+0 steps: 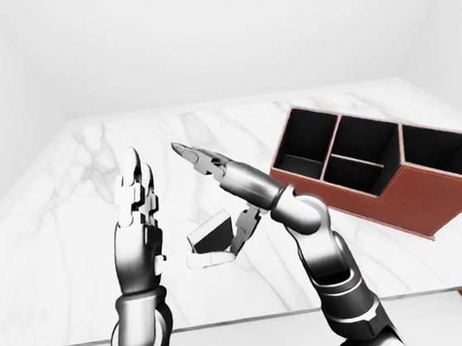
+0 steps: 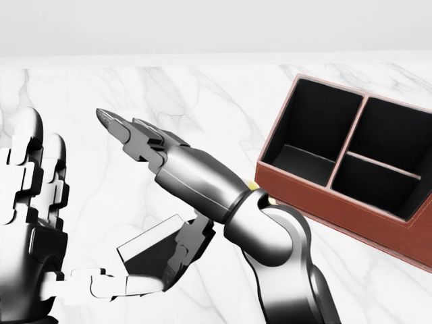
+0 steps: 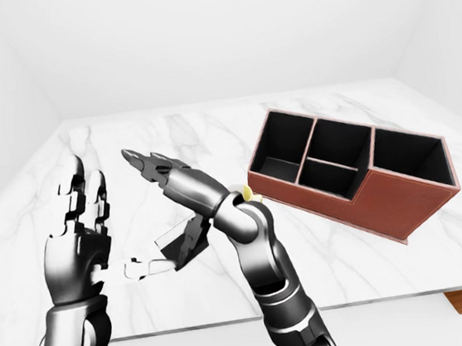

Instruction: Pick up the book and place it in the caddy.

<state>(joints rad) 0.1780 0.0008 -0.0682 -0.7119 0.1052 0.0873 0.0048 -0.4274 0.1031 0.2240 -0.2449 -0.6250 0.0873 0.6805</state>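
A small dark book [image 2: 150,248] with white page edges lies tilted on the marble table [image 2: 101,88], low in the head view. My left hand [image 2: 91,202] stands open to the left of it, fingers [image 2: 27,155] upright and thumb stretched along the book's lower edge. My right hand [image 2: 138,202] is open too. Its long fingers [image 2: 135,138] reach up-left above the book, and its thumb hovers over the book's right side. Neither hand closes round the book. The red-brown caddy [image 2: 297,192], with black compartments, stands at the right.
The caddy [image 1: 417,193] has several open compartments and sits at an angle near the table's right side. The table's near edge [image 1: 231,321] runs just below the hands in the eye views. White walls stand behind.
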